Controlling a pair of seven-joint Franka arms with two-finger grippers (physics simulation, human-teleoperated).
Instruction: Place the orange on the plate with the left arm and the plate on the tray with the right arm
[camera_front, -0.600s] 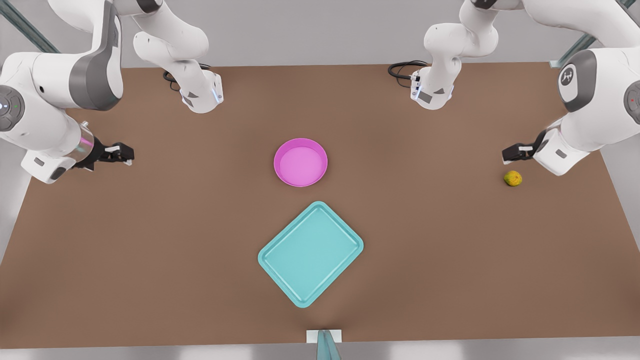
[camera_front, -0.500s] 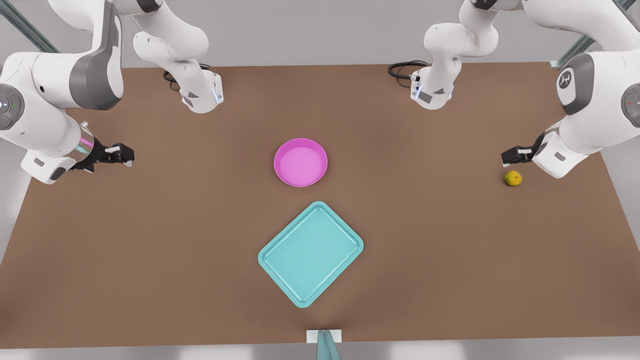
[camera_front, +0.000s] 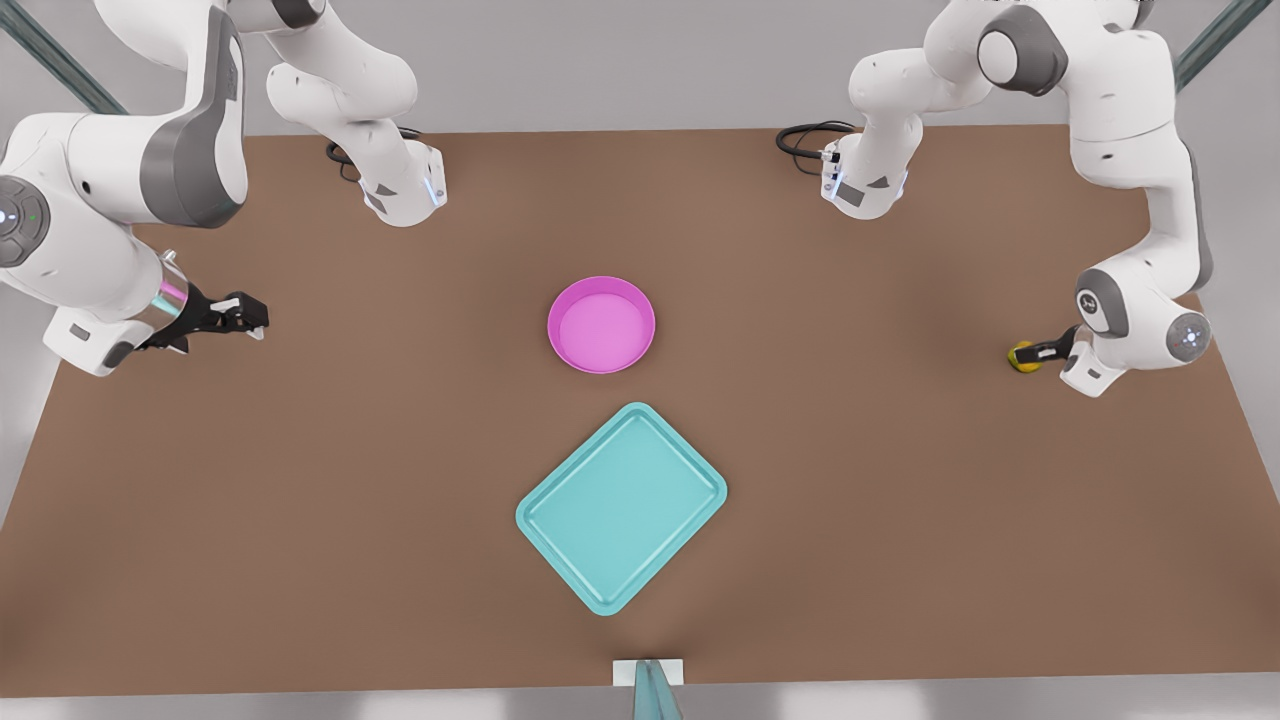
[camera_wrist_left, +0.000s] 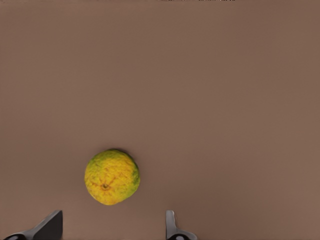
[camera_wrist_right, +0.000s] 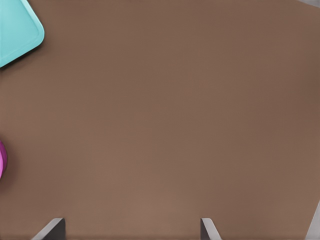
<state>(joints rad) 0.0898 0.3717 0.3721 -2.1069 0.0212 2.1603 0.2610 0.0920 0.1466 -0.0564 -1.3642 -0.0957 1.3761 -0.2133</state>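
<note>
My left gripper (camera_front: 1030, 353) is spread wide directly over the orange (camera_front: 1020, 357), which sits on the table (camera_front: 900, 480) at the front view's right edge, well apart from the plate (camera_front: 601, 325) and the tray (camera_front: 621, 507) at centre. My right gripper (camera_front: 245, 313) waits, also spread, at the far left. Risk: the fruit is round, so closing could roll it away

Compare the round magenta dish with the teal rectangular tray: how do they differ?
The round magenta dish is circular and smaller; the teal rectangular tray is rectangular with rounded corners and larger. The dish's rim looks taller than the tray's. Both lie empty on the brown table, apart.
</note>
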